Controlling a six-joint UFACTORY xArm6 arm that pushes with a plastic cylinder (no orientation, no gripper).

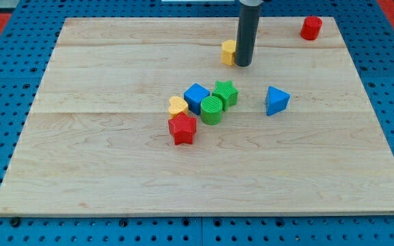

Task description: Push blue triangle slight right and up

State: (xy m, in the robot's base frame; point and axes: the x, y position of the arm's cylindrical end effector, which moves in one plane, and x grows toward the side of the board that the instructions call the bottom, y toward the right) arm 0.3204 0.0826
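Observation:
The blue triangle point(276, 100) lies on the wooden board point(115, 164), right of centre and apart from the other blocks. My tip point(243, 65) touches the board near the view's top, up and to the left of the blue triangle, with a clear gap between them. The rod stands right against a yellow hexagonal block point(228, 52), partly hiding it.
A cluster sits at the board's centre: blue cube point(197, 98), green star point(225, 93), green cylinder point(211, 109), yellow heart point(178, 106), red star point(182, 128). A red cylinder point(311, 28) stands at the top right corner. A blue pegboard surrounds the board.

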